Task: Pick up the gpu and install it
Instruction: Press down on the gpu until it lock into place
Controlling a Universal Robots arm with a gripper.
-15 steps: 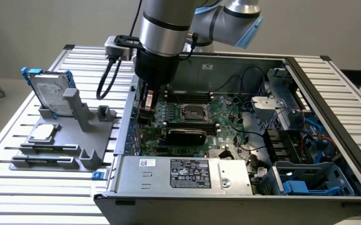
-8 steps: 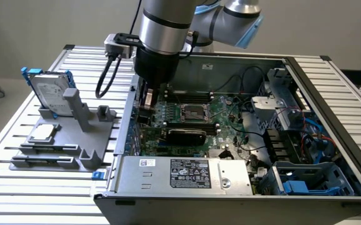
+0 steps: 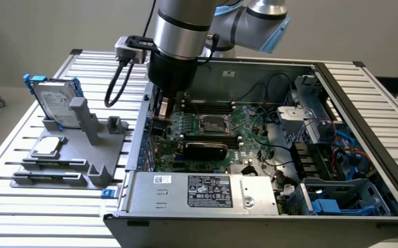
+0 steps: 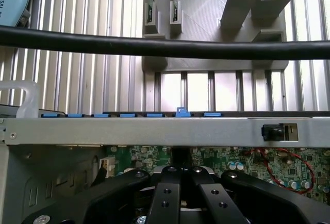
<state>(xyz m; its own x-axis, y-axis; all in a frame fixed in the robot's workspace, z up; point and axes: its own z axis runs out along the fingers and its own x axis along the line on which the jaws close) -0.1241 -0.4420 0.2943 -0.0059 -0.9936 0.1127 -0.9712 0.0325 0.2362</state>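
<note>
Inside the case, glossy black gpu (image 3: 206,150).

Tool (image 3: 163,121) lowered, arm near vertical

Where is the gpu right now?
In the exterior view the gpu lies inside the open case, on the motherboard just below the CPU socket, with the gripper at the case's left wall above it.

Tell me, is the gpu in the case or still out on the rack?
In the case: the gpu lies flat over the motherboard, below the CPU socket.
</note>
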